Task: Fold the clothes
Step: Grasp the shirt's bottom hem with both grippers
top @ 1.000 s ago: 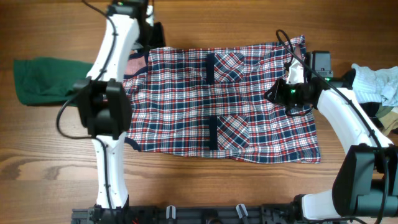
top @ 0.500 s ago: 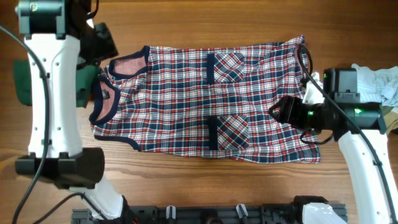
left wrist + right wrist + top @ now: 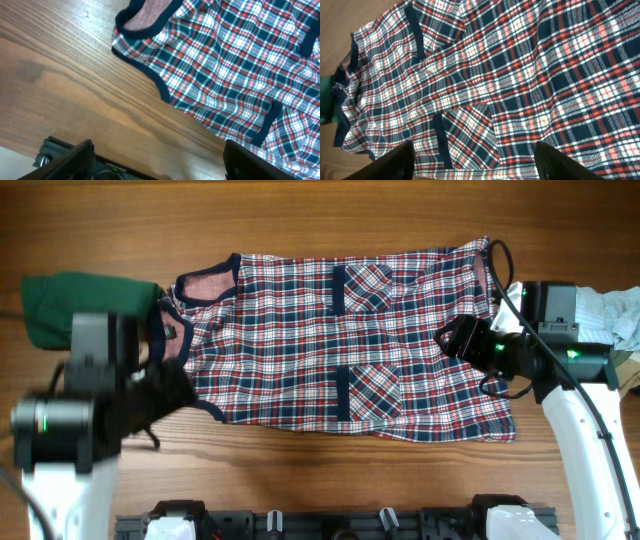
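The clothes in hand are one red, navy and white plaid garment, spread flat on the wooden table with its two patch pockets facing up. My left gripper is blurred at the garment's front left edge. In the left wrist view it is open over bare wood, and the navy-trimmed armhole lies just ahead. My right gripper hovers over the right part of the garment. In the right wrist view it is open above the plaid, holding nothing, with a pocket below it.
A dark green cloth lies at the far left, touching the garment's shoulder. A heap of light-coloured garments sits at the right edge. A black rail runs along the table's front edge.
My left arm has swung from the back left to the front left and its jaws have widened. The right gripper has opened off the fabric and shifted slightly. The garment's left part now lies flat.
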Controlling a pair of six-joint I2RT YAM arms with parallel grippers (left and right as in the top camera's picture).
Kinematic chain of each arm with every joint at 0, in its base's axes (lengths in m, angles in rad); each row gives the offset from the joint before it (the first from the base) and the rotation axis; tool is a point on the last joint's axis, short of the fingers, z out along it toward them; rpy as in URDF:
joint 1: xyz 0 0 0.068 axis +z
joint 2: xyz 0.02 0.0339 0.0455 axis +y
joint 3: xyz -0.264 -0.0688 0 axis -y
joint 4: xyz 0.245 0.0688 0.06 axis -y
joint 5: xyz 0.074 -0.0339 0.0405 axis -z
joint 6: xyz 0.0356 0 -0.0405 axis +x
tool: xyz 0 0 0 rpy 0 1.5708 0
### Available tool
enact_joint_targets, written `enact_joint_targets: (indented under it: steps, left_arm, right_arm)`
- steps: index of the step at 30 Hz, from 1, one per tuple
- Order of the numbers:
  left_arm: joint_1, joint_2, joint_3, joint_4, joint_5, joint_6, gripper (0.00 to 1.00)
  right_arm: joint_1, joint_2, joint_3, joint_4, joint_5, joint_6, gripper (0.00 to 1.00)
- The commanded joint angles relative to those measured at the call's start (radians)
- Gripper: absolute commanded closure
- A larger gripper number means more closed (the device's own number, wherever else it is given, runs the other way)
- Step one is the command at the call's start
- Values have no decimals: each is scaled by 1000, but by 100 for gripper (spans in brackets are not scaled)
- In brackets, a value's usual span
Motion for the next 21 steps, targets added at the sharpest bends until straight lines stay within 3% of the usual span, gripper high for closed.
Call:
enact_joint_targets:
  steps: [1, 2, 5, 13, 21]
  left_arm:
    - [1, -108, -142, 18, 14, -18, 9]
    - [1, -122, -172, 35, 43, -18, 3]
    - [1, -107, -199, 71, 77, -18, 0]
    - [0, 26, -199, 113, 156, -15, 2]
    - [0, 40, -199, 195, 267, 38, 5]
  right_arm:
    - [2, 32, -1, 3, 14, 42, 21]
    - [2, 47, -1, 5, 14, 60, 21]
    - [2, 78, -1, 7, 14, 63, 21]
    - [2, 87, -1, 17, 7, 62, 21]
    - [2, 87, -1, 8, 7, 62, 21]
